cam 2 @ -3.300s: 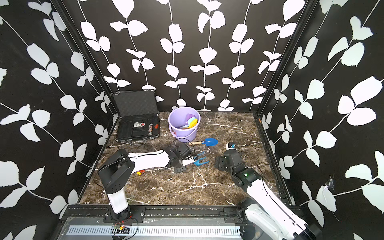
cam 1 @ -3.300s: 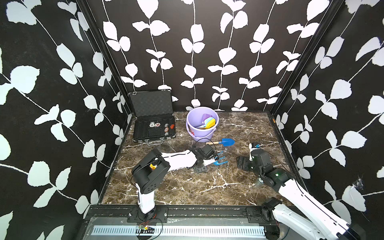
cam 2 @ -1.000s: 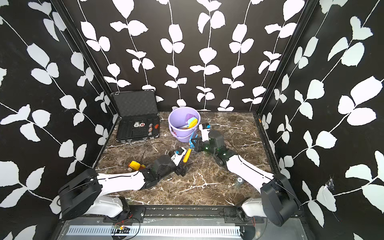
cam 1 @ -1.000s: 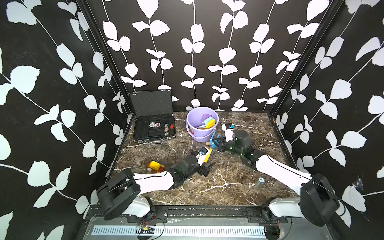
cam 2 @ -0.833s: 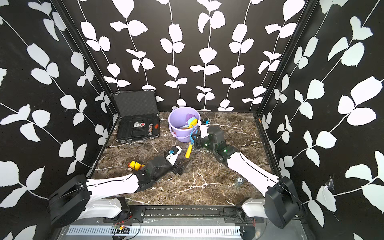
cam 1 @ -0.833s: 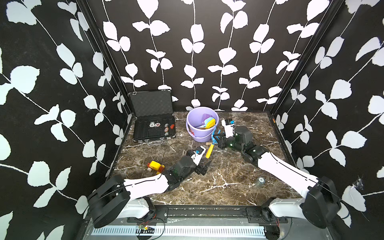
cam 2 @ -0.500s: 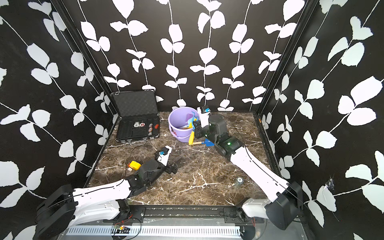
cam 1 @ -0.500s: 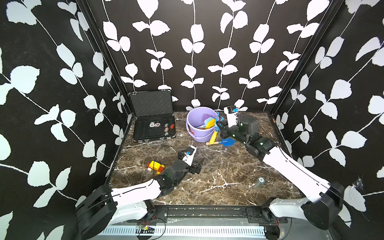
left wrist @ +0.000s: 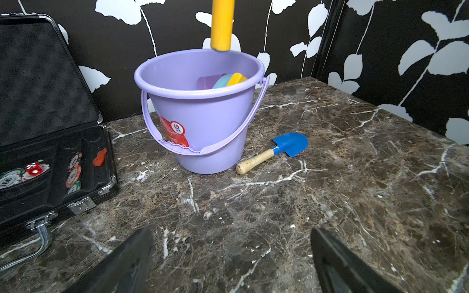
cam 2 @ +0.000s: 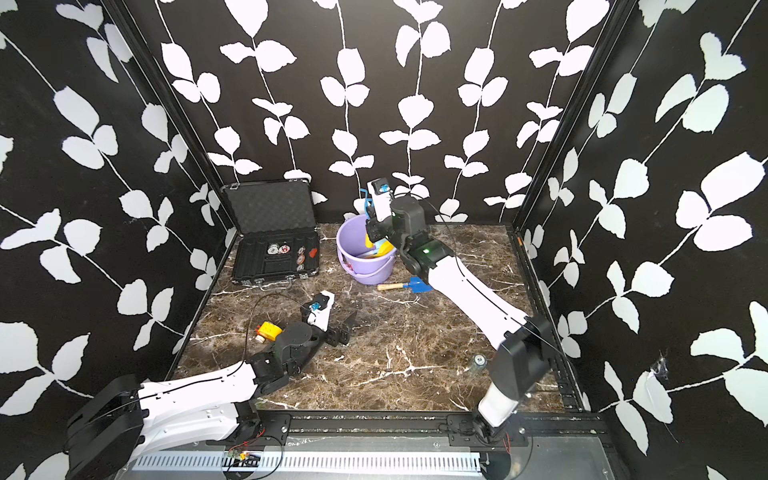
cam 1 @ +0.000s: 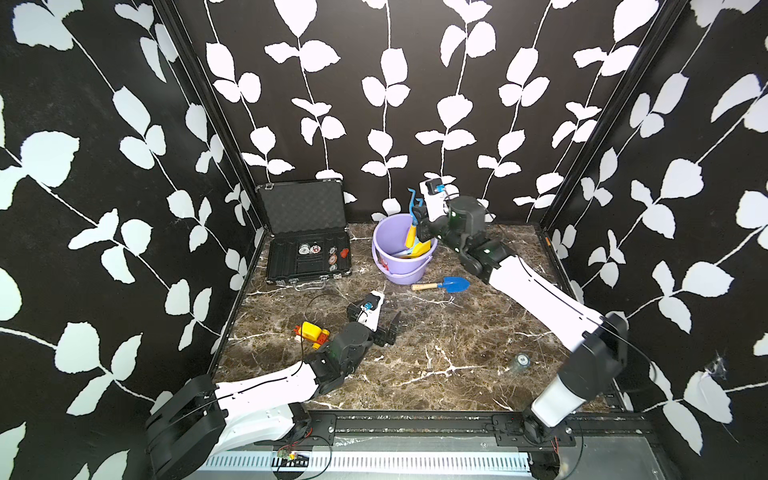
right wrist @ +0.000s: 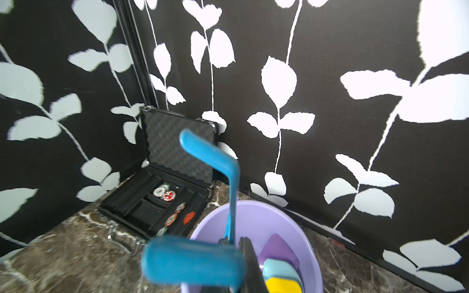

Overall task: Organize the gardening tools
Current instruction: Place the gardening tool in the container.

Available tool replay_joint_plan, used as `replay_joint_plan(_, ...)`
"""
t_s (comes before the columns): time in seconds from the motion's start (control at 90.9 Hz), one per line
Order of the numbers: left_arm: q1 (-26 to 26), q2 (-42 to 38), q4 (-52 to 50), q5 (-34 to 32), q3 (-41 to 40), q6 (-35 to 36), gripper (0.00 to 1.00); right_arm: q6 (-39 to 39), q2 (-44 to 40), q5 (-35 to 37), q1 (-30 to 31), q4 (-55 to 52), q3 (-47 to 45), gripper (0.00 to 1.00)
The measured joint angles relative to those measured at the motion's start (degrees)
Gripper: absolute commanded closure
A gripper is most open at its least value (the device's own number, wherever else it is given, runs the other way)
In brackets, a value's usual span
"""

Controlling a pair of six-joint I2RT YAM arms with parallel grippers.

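right pincer [cam 1: 420,227]: clamped on hook-tined rake [right wrist: 232,190] | left pincer [cam 1: 390,330]: spread wide, empty | veined marble table [cam 1: 436,353]

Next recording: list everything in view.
bucket: one, lavender; back of table
rake: one, blue head, yellow handle; held above bucket
spade: one, blue blade, wooden handle; on table beside bucket
tools in bucket: three visible, purple, light blue, yellow; inside bucket
toy vehicle: one, yellow and red; on table, left side
case: one, black, open; back left corner, holding poker chips
round object: one, small, greyish; table, right side
left gripper: black, open, empty, low over table
right gripper: black, shut on rake
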Motion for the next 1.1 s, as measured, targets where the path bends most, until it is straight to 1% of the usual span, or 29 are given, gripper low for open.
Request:
replay_joint_plan(0.176,0.0,-0.85,-0.37,-0.61,-0.39,-0.2,0.01,-1.4,8.59,1.16,-0.02,0.02,5.46,1.0)
replay_joint_plan(0.352,0.0,-1.97,-0.92,-0.79,-0.76,-0.2,0.01,-1.79,14.84,1.38,-0.28,-0.13,9.14,1.0)
replay_joint_plan(0.517,0.0,-2.75,-1.2,-0.83,-1.51,-0.22,0.01,-1.11,17.97,0.92,-0.98,-0.24,9.2,1.0)
replay_joint_plan(0.671,0.0,-2.82,-1.22,-0.83,-1.62,-0.22,0.01,0.13,18.56,0.0,-1.97,0.15,6.99,1.0)
replay_joint_plan(0.792,0.0,-2.82,-1.22,-0.81,-1.62,-0.31,0.01,1.97,18.56,-1.27,-2.6,2.34,4.37,0.91)
replay_joint_plan(0.979,0.0,-2.51,-1.22,-0.74,-1.62,-0.35,0.01,4.57,18.47,-3.39,-3.61,6.6,0.83,0.82)
replay_joint_plan(1.045,0.0,-2.03,-1.25,-0.72,-1.62,-0.35,0.01,5.53,18.47,-3.89,-3.93,7.1,-0.59,0.76)
replay_joint_plan(1.1,0.0,-1.53,-1.27,-0.68,-1.6,-0.35,0.01,5.55,18.47,-4.17,-4.09,6.93,-1.55,0.68)
